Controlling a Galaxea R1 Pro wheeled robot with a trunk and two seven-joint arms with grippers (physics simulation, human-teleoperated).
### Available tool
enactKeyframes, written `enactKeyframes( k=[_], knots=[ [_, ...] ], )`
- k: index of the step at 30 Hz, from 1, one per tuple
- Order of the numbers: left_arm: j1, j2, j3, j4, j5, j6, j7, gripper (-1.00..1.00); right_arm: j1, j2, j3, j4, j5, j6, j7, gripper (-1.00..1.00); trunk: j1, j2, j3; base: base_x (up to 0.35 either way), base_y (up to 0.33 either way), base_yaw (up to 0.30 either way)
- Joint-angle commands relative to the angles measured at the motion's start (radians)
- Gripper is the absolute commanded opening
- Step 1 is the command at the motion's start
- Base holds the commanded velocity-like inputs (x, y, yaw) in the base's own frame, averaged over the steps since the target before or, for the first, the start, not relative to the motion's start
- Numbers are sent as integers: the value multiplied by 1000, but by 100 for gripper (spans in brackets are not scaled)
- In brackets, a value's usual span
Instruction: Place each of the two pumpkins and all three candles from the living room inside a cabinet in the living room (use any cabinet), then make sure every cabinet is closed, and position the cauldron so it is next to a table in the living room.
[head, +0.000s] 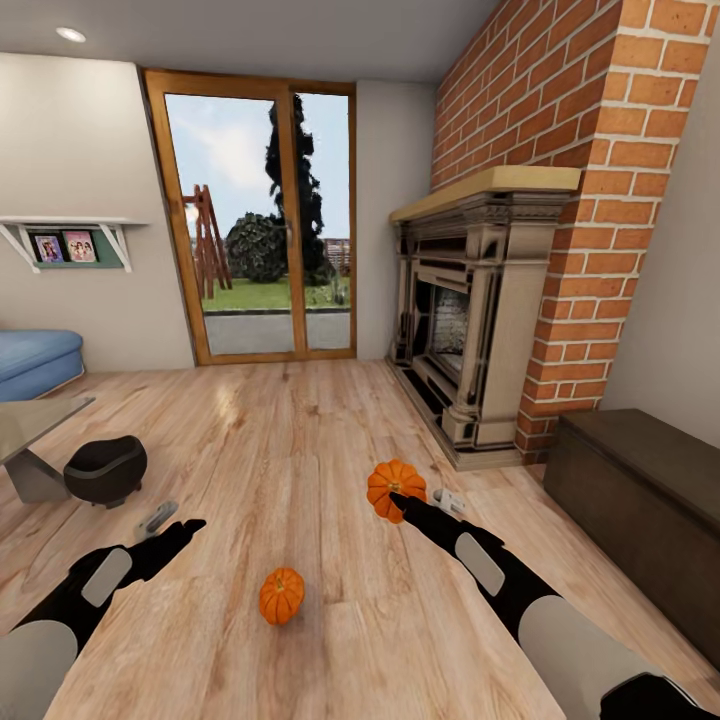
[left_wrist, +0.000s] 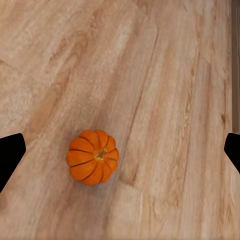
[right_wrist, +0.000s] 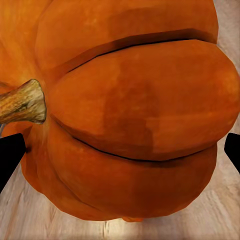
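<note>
One orange pumpkin (head: 396, 486) is held above the plank floor in front of the fireplace. My right gripper (head: 422, 498) holds this pumpkin (right_wrist: 135, 115) between its black fingertips (right_wrist: 10, 157). The second pumpkin (head: 281, 595) rests on the floor between my arms. My left gripper (head: 170, 522) hangs open above that pumpkin (left_wrist: 93, 157), well clear of it. The black cauldron (head: 105, 468) stands on the floor at the left, right beside the pale-topped table (head: 35, 420). The dark brown cabinet (head: 640, 480) runs along the right wall, its fronts shut. The candles are out of view.
A brick chimney and ornate fireplace (head: 480, 320) stand at the right, just beyond the cabinet. Glass doors (head: 265, 220) fill the far wall. A blue sofa (head: 35, 360) sits at far left under a wall shelf (head: 70, 240). Open plank floor lies ahead.
</note>
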Motion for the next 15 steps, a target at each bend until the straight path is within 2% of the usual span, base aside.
enactKeyframes(
  k=[1,9,15],
  knots=[
    [-1,-1,6,-1,2,8,-3,100,-1,0,2,0,-7,2,1,-100,0,0,-1,0,0,0],
    [-1,-2,6,-11,3,4,-5,100,-1,2,2,0,-7,2,1,-100,0,0,-1,21,3,0],
    [0,-2,6,-11,3,3,-9,100,-1,2,2,0,-7,3,-1,-100,0,0,-1,246,83,0]
  ],
)
